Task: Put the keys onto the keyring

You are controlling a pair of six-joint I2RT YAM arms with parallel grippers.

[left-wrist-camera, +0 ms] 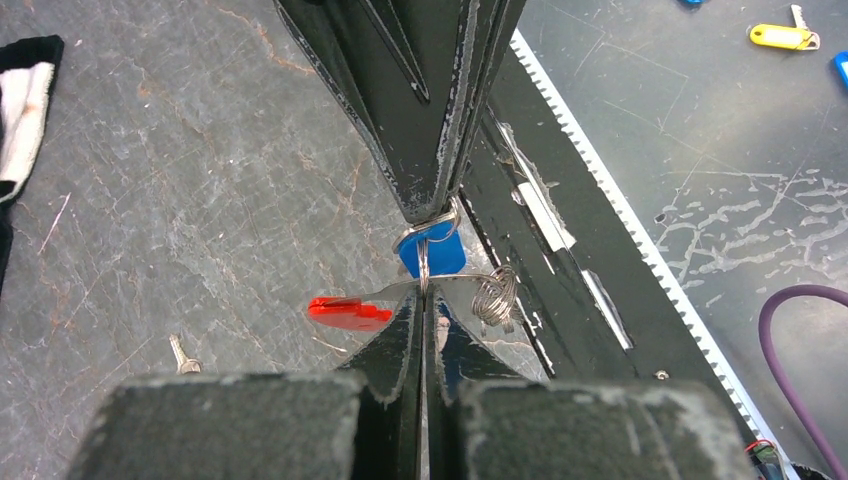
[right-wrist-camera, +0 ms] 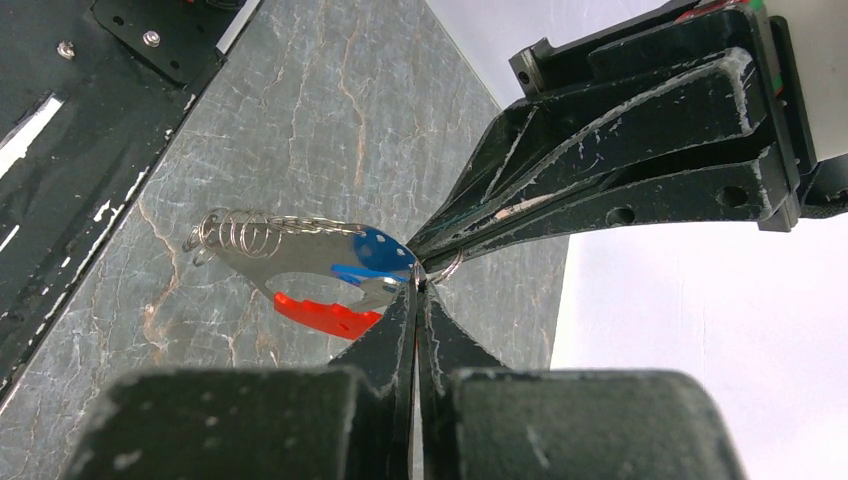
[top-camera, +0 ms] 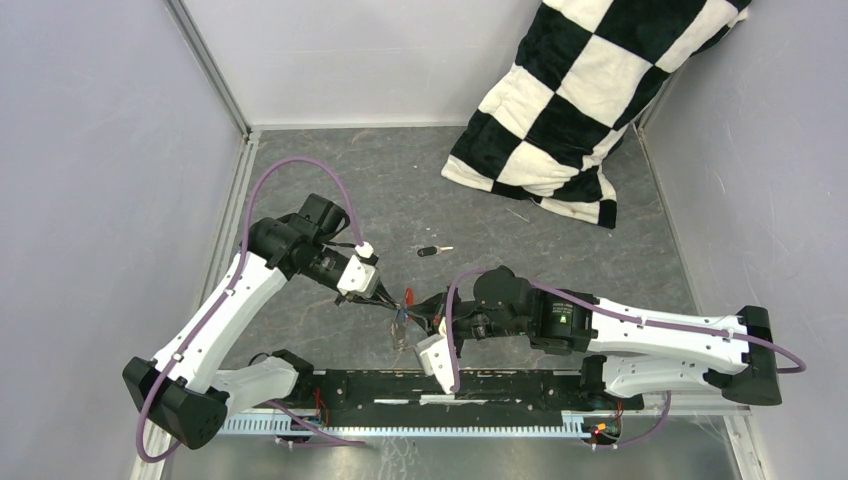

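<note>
Surroundings: grey, stone-veined table [top-camera: 560, 250] boxed in by pale walls, with a black-and-white chequered cushion [top-camera: 590, 90] slumped in the far right corner.
Near edge: a black mounting rail [top-camera: 470, 385] runs along the front and carries both arm bases; purple cables [top-camera: 300, 170] loop over the arms.
Left gripper: the left gripper [top-camera: 392, 300] reaches in from the left, its jaws clenched on the thin grey metal loop of the keyring [left-wrist-camera: 423, 265], which is held up off the table.
Right gripper: the right gripper [top-camera: 425, 320] comes in from the right and meets the left one tip to tip. Its jaws are pinched tight on the opposite side of the same loop.
Red tag: the bright red oblong tag [left-wrist-camera: 348, 313] hangs just below and beside the loop, clear of the table.
Blue-headed key: the small blue-headed key [left-wrist-camera: 440, 255] sits against the loop between the two sets of fingertips. Whether the loop passes through its hole cannot be made out.
Silver parts: a flat silver blade [right-wrist-camera: 290, 255] sticks out sideways from the blue head, with a coil of thin wire [right-wrist-camera: 240, 233] at its far end.
Black-headed key: the small key with a black plastic head and silver blade [top-camera: 430, 251] lies flat on the table just beyond the grippers, apart from them, blade pointing right.
Beyond the rail: a yellow-tagged key [left-wrist-camera: 783, 37] lies on a lower grey surface.
</note>
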